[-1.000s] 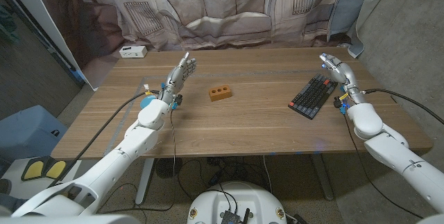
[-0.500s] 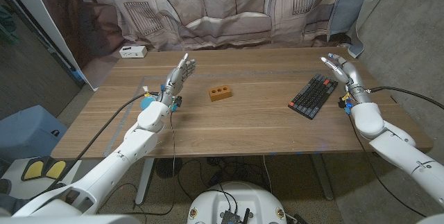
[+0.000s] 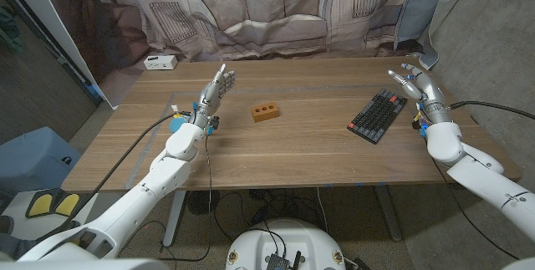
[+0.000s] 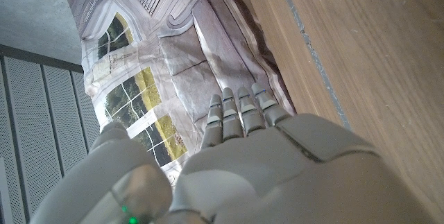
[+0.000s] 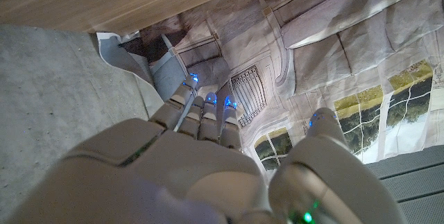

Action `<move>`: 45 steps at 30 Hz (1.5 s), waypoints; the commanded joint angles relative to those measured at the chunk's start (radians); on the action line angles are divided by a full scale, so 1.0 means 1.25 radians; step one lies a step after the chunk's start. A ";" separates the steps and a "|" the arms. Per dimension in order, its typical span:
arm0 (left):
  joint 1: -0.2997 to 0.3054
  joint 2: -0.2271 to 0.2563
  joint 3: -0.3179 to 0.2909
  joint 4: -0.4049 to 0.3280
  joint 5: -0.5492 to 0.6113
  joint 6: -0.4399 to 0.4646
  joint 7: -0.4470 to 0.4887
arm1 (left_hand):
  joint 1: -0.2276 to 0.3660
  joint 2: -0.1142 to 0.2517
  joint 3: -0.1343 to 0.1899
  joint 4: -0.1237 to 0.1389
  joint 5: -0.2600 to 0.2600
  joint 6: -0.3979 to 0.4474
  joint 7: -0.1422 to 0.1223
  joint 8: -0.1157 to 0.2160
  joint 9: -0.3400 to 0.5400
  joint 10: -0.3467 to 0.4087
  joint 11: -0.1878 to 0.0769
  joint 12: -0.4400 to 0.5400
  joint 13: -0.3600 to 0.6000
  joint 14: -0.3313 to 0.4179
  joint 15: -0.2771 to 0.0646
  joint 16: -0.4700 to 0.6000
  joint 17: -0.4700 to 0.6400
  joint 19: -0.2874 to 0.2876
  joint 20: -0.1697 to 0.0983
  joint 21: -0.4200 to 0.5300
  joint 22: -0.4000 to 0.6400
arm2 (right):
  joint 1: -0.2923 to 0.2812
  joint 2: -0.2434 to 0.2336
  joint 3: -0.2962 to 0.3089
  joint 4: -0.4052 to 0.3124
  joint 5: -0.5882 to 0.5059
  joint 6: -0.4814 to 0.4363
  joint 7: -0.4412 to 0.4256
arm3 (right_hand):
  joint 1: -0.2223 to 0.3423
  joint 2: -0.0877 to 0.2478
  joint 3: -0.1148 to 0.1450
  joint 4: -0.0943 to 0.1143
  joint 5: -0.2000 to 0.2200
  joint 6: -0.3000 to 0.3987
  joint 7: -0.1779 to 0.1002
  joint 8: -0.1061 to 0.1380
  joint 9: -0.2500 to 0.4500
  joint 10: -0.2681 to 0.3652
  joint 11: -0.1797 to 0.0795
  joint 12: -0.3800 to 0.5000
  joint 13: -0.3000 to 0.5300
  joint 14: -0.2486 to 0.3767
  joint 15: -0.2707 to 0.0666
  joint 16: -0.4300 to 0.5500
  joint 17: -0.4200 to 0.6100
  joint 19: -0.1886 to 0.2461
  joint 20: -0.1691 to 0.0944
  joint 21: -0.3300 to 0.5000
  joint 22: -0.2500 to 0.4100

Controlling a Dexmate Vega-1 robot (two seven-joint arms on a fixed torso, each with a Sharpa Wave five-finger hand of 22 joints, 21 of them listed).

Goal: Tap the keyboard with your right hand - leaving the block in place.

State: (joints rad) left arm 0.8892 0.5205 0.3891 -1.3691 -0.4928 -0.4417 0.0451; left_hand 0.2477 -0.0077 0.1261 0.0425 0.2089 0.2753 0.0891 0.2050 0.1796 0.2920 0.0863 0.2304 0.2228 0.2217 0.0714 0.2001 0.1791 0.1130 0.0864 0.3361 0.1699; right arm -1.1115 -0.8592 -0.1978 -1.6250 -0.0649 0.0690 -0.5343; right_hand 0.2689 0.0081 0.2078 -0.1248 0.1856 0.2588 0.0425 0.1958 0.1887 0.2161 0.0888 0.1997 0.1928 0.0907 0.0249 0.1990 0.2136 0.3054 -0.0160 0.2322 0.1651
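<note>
The keyboard (image 3: pixel 378 114) lies at an angle on the right part of the table (image 3: pixel 292 149), its keys too small to read from the head view. The right hand (image 3: pixel 417 84) is just beside its far right end, fingers spread and holding nothing; it does not touch the table. The right wrist view shows that hand (image 5: pixel 201 161) from the palm side, fingers straight and close together with blue lights at the tips, against a printed curtain (image 5: pixel 361 50) and a strip of table edge; the keyboard is out of that picture.

The block (image 3: pixel 266 113), orange-brown with holes in its top, sits near the table's middle, well apart from the keyboard. The left hand (image 3: pixel 216 91) stands left of it, fingers straight, empty and not touching the block. The left wrist view gives the palm side of that hand (image 4: pixel 243 154) beside bare wood.

A white box (image 3: pixel 160 62) sits at the far left corner. Something small and blue (image 3: pixel 175 123) shows by the left wrist, partly hidden.
</note>
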 commanded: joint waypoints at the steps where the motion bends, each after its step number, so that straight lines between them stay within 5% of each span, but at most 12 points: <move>1: 0.005 0.001 -0.003 -0.006 0.001 -0.006 0.000 | 0.009 -0.003 0.000 -0.005 0.002 0.007 0.001 0.001 0.001 0.005 0.000 0.002 0.001 0.008 -0.001 0.005 0.001 0.005 0.001 -0.004 0.004 | 0.007 -0.032 -0.023 -0.046 -0.065 -0.127 -0.015 | 0.001 -0.001 -0.003 0.000 0.003 0.000 -0.007 -0.002 0.001 0.000 -0.003 -0.002 0.004 -0.001 -0.004 0.002 0.001 0.002 -0.004 -0.004 0.004; 17: 0.016 -0.001 -0.006 -0.012 0.006 -0.017 0.009 | 0.011 0.000 0.001 -0.006 0.002 0.020 0.002 0.003 0.001 0.015 -0.004 0.004 -0.002 0.015 -0.001 0.005 0.001 0.011 0.002 -0.009 0.005 | 0.041 -0.048 -0.051 -0.065 -0.057 -0.220 0.022 | -0.012 0.003 -0.010 0.005 0.003 0.029 -0.053 0.008 0.001 -0.045 -0.022 -0.010 0.004 -0.047 0.004 -0.007 0.001 -0.049 0.011 -0.032 0.006; 22: 0.019 0.000 -0.006 -0.017 0.007 -0.017 0.010 | 0.011 0.001 0.001 -0.007 0.001 0.024 0.003 0.003 0.001 0.017 -0.005 0.004 -0.003 0.018 -0.004 0.005 0.001 0.013 0.001 -0.011 0.005 | 0.051 -0.054 -0.059 -0.073 -0.057 -0.249 0.030 | -0.014 0.005 -0.011 0.005 0.003 0.052 -0.069 0.013 0.001 -0.060 -0.031 -0.011 0.004 -0.066 0.006 -0.009 0.000 -0.075 0.034 -0.040 0.006; 25: 0.020 0.001 -0.007 -0.019 0.008 -0.016 0.011 | 0.012 0.001 0.001 -0.007 0.001 0.025 0.003 0.003 0.001 0.017 -0.005 0.004 -0.004 0.019 -0.005 0.005 0.001 0.014 0.001 -0.012 0.005 | 0.060 -0.057 -0.065 -0.079 -0.055 -0.273 0.039 | -0.016 0.007 -0.011 0.005 0.003 0.063 -0.079 0.014 0.001 -0.070 -0.038 -0.011 0.004 -0.082 0.008 -0.011 0.000 -0.096 0.051 -0.044 0.007; 36: 0.021 0.000 -0.004 -0.020 0.006 -0.012 0.009 | 0.013 0.003 0.001 -0.008 0.001 0.035 0.011 0.003 0.001 0.023 -0.003 0.005 -0.006 0.023 -0.004 0.003 0.001 0.017 -0.001 -0.016 0.005 | 0.101 -0.055 -0.101 -0.059 -0.055 -0.312 0.058 | -0.022 0.019 -0.012 0.006 0.001 0.135 -0.095 0.025 0.000 -0.103 -0.046 -0.009 0.005 -0.149 0.007 -0.016 -0.001 -0.197 0.058 -0.052 0.009; 45: 0.025 -0.001 -0.003 -0.025 0.004 -0.005 0.012 | 0.014 0.004 0.001 -0.009 0.000 0.038 0.010 0.003 0.001 0.023 -0.007 0.004 -0.007 0.023 -0.006 0.002 0.001 0.018 -0.001 -0.019 0.005 | 0.113 -0.068 -0.112 -0.070 -0.042 -0.356 0.079 | -0.027 0.025 -0.012 0.005 0.000 0.143 -0.106 0.014 0.000 -0.154 -0.048 -0.015 0.005 -0.222 0.005 -0.017 -0.001 -0.282 0.060 -0.051 0.010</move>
State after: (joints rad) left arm 0.9159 0.5200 0.3817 -1.3937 -0.4849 -0.4612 0.0592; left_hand 0.2530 -0.0024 0.1273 0.0355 0.2089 0.3110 0.1000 0.2049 0.1793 0.3151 0.0798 0.2304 0.2137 0.2395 0.0642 0.2001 0.1791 0.1290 0.0875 0.3136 0.1749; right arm -0.9958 -0.9309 -0.3152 -1.7063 -0.1336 -0.3113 -0.4632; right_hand 0.2398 0.0372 0.1954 -0.1204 0.1855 0.4290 -0.0841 0.2189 0.1859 0.0335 0.0287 0.1821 0.1980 -0.1671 0.0324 0.1808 0.2089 -0.0297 0.0570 0.1692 0.1749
